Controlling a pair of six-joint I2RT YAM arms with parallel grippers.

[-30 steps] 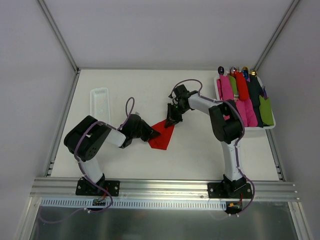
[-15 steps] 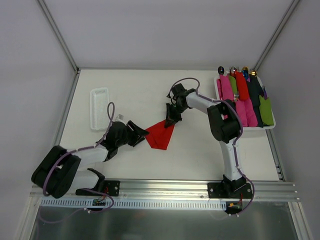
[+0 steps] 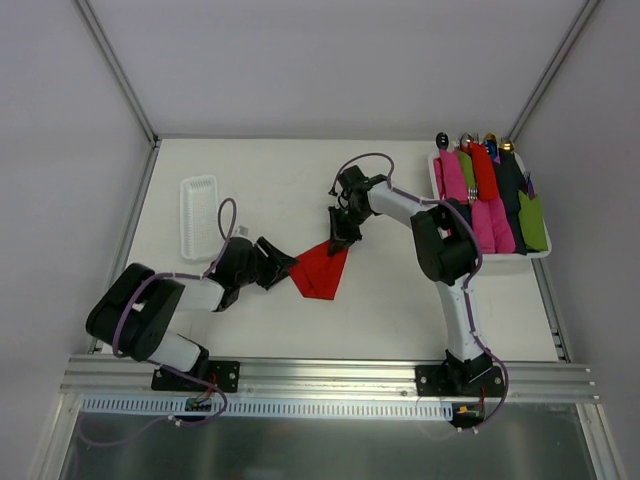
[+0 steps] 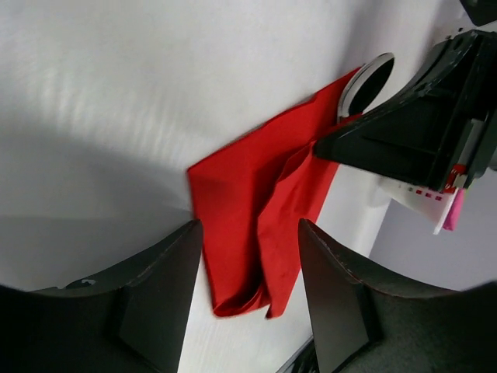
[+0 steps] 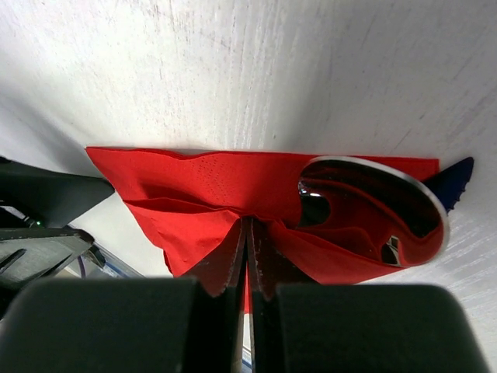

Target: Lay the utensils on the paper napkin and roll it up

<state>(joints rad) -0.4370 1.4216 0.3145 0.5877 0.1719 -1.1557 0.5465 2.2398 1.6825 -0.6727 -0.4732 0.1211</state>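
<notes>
our right hand point(image 5: 247, 227) pinches the napkin point(image 3: 320, 270), a spoon point(image 5: 371, 208) at its corner. our left hand point(image 4: 248, 241) gapes wide beside it.

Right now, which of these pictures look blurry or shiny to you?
Top view: evenly lit and sharp, with only faint shadows. Left wrist view: the near fingers are blurred, and the table shows pale glare streaks above a grey shadow. Right wrist view: the spoon mirrors the red napkin and has a bright rim.
</notes>
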